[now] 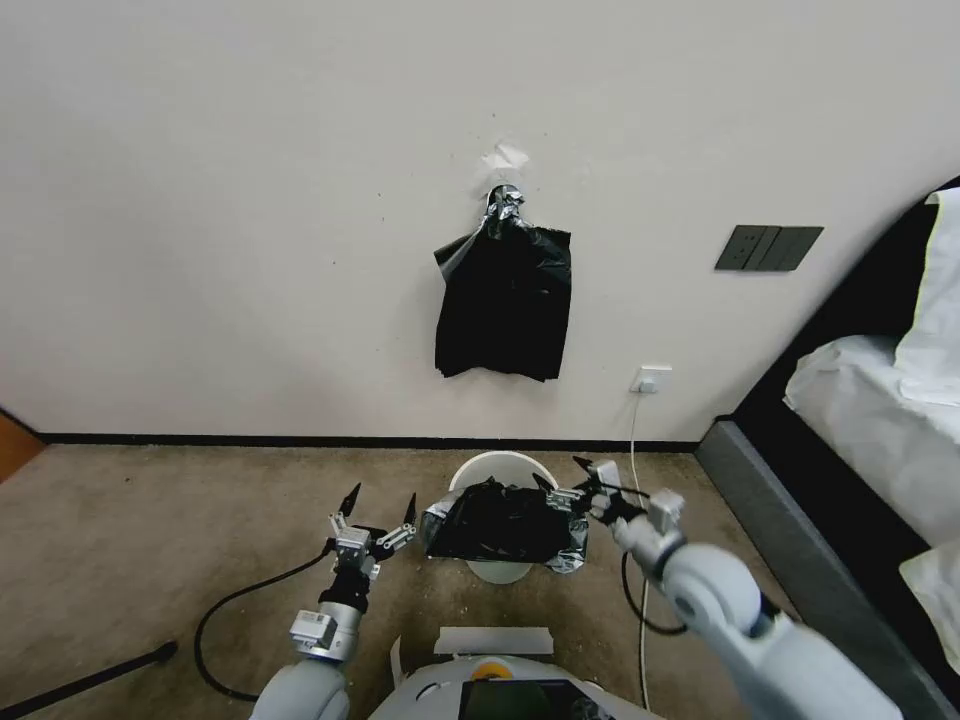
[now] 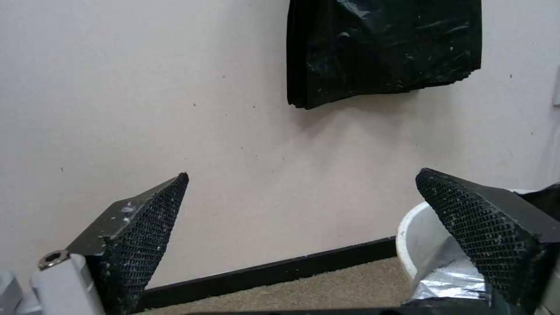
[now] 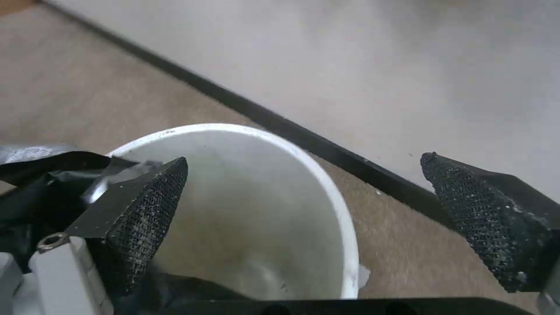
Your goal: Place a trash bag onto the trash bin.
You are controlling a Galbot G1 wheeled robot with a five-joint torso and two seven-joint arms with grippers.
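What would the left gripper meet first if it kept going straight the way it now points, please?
Probably the bare wall. The open left gripper aims across carpet at the wall, left of the trash bin and below the hanging bag bundle. Depth is uncertain, but nothing stands between.

Bag (image 1: 505,522) lay across bin (image 1: 497,468) on floor (image 1: 150,520), left gripper (image 1: 379,503) beside it, right gripper (image 1: 563,478) over rim, bundle (image 1: 503,305) on wall (image 1: 250,200) behind.
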